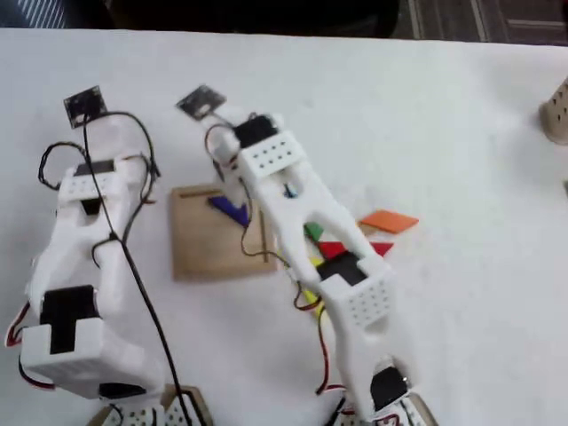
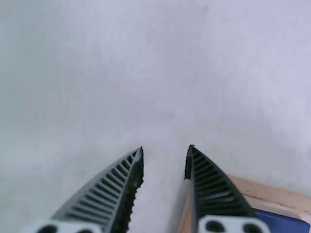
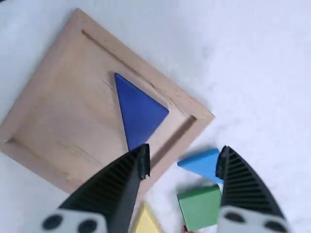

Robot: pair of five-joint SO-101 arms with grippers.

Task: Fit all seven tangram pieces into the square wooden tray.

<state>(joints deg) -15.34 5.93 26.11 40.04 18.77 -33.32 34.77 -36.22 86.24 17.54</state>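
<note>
Logged in remotely and what I got was mostly table point(image 1: 444, 133): plain white, matte, taking up nearly the whole overhead shot. Along the far edge there was a dark strip of room with a bit of striped flooring point(image 1: 497, 18). A tan perforated thing point(image 1: 557, 111) sat off at the side of the table, well apart from everything else.

The wooden tray point(image 1: 200, 253) lay flat between my two arms. It had one dark blue triangle point(image 3: 141, 111) inside it, close to the rim on the side where the loose pieces were. The rest were out on the white just beside that rim: a light blue piece point(image 3: 201, 162), a green square point(image 3: 199, 206), a yellow piece point(image 3: 146, 221), red pieces point(image 1: 333, 249) partly under the arm, and an orange piece point(image 1: 389, 221) farthest from the tray.

My right gripper point(image 3: 184, 146) hung over the tray's edge, claw spread wide with nothing in it. The left gripper point(image 2: 165, 147) was over bare table just off a tray corner, claw partly open, also holding nothing.
</note>
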